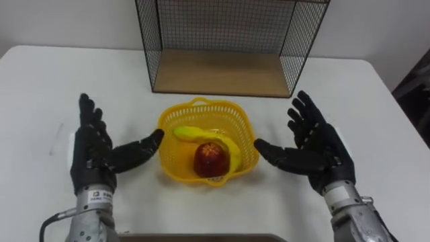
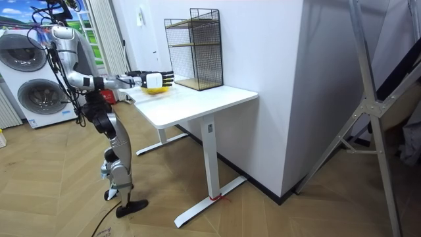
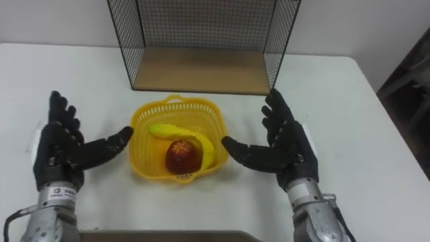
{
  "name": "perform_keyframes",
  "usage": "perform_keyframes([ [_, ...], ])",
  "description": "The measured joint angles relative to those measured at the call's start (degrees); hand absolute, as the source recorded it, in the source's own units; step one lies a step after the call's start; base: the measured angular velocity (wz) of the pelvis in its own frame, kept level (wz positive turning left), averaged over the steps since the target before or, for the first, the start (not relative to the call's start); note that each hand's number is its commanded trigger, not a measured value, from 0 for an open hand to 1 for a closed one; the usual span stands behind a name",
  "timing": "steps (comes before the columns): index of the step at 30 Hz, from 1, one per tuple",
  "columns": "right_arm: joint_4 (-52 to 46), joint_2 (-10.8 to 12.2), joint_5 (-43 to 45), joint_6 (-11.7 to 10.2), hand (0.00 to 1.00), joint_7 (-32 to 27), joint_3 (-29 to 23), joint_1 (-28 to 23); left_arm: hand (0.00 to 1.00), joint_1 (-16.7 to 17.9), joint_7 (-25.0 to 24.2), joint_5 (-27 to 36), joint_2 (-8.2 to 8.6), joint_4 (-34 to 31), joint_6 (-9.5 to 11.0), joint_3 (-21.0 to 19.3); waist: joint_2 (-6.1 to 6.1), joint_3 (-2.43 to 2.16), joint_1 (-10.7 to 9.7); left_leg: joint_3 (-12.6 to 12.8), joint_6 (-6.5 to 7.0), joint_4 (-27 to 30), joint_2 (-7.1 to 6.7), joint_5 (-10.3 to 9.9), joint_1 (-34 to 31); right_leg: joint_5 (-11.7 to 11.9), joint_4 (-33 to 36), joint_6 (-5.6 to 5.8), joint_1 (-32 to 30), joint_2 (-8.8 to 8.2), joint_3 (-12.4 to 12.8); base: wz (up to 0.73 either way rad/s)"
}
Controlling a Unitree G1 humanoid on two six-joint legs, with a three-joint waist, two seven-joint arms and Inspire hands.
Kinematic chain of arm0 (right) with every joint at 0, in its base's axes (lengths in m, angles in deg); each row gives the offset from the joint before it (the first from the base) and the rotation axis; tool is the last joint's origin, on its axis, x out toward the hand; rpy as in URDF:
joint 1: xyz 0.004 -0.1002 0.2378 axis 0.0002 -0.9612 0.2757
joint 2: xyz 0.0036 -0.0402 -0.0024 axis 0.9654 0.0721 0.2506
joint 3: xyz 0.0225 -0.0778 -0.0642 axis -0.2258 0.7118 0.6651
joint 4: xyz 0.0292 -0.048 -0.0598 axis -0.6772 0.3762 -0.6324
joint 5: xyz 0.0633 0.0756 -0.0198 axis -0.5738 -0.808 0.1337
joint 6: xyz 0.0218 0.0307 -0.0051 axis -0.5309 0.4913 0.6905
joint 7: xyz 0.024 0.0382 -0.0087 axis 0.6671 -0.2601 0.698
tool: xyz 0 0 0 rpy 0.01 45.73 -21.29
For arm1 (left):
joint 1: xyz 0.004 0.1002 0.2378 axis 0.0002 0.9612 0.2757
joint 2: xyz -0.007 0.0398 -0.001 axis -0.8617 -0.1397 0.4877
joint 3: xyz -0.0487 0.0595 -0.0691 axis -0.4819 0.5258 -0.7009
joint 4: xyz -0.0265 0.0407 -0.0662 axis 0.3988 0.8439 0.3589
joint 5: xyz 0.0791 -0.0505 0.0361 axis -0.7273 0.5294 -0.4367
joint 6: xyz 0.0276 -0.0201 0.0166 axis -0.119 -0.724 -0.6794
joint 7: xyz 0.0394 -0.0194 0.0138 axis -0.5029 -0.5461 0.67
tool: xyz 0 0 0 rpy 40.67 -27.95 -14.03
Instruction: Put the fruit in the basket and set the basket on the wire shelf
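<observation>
Your left hand (image 1: 94, 151), its wrist label (image 1: 99, 195) too small to read, is held open and empty over the white table (image 1: 40, 81), fingers spread and thumb reaching just beside the yellow lattice basket (image 1: 169, 151). In the basket lie a yellow banana (image 1: 195, 134) and, nearer you, a red apple (image 1: 210, 159), with the black wire shelf (image 1: 228, 70) and its wooden floor just behind. Your right hand (image 1: 316, 144) mirrors the left at the basket's other side, open, spread and holding nothing.
</observation>
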Motion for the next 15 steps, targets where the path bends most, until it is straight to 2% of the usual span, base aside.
perform_keyframes([
  [6, 0.4, 0.5, -3.9, 0.4, 0.0, 0.6, 2.5, 1.1, 0.0, 0.0, -6.9, 6.0, 0.13, 1.2, -2.7, 2.2, -0.04, 0.04, 0.0, 0.3, 0.0, 0.2, 0.03, 0.0, -0.6, 0.0, 1.0, -0.02, -0.9, -0.03, 0.0, -0.02],
  [10, 1.3, 0.3, -4.2, 0.6, 0.0, 1.1, 3.7, 1.1, 0.0, -0.1, -9.3, 9.6, 0.09, 1.5, -3.2, 2.1, 0.05, -0.02, 0.1, 0.1, 0.0, 0.1, 0.0, 0.0, -0.7, 0.0, 1.2, -0.02, -1.2, -0.09, -0.1, 0.0],
  [15, 3.0, 0.3, -4.0, 0.7, 0.0, 1.0, 3.8, 1.6, 0.0, -0.1, -11.5, 9.5, 0.25, 2.3, -3.2, 2.1, 0.04, -0.13, 0.3, 0.1, 0.0, 0.3, -0.1, 0.0, -0.8, 0.0, 1.9, -0.01, -1.6, -0.22, 0.0, 0.0],
])
